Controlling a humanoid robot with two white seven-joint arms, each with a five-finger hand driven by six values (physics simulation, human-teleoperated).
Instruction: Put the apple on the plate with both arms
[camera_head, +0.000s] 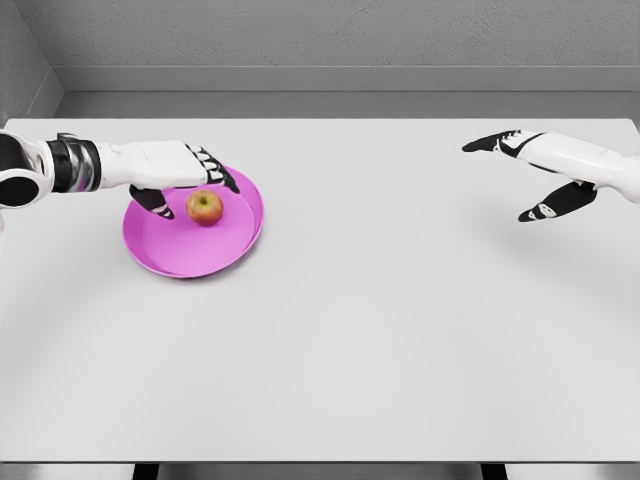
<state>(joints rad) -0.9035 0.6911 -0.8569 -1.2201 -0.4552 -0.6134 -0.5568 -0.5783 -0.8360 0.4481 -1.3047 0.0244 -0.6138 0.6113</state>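
A red-yellow apple (205, 207) rests on the magenta plate (200, 255) at the left of the white table. My left hand (190, 185) hovers over the plate's back edge, just above and left of the apple, fingers spread and not grasping it. At the far right my right hand (520, 180) hangs above the table with fingers spread, holding nothing, far from the plate.
The white table (380, 330) spreads wide in front of me, its front edge near the bottom of the picture. A grey wall runs behind the table's far edge.
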